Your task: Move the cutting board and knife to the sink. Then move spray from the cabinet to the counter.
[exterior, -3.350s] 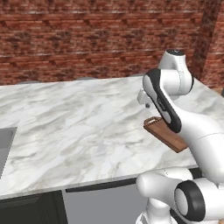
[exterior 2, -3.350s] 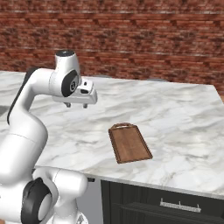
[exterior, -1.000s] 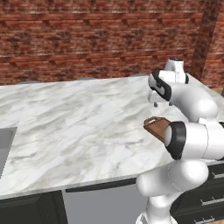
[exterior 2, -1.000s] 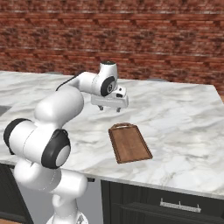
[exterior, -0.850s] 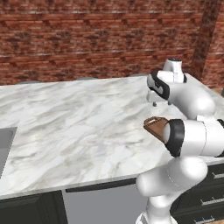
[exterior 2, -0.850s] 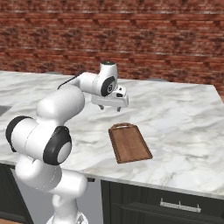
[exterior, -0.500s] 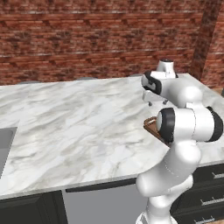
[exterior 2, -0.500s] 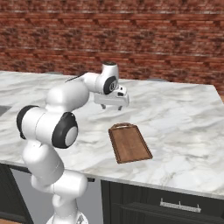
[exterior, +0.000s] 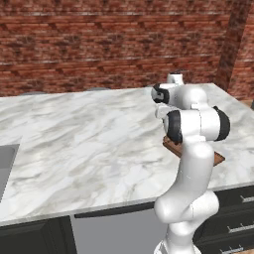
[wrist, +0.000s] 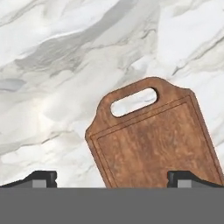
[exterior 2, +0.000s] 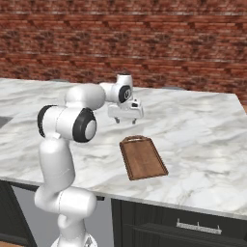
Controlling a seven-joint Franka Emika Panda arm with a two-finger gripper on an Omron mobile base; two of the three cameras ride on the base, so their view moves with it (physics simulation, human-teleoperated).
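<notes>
The white arm (exterior 2: 62,159) rises from its base at about 7 o'clock in the right base view, bends at a dark elbow joint, and reaches toward 1 o'clock. Its wrist (exterior 2: 123,91) turns downward, so the gripper (exterior 2: 125,119) points straight down and hangs in the air, touching nothing. The two fingers stand wide apart with nothing between them. In the left base view the upper arm (exterior: 196,124) stands upright at 4 o'clock. In the hand view the dark fingertips (wrist: 37,178) sit far apart at 6 o'clock.
</notes>
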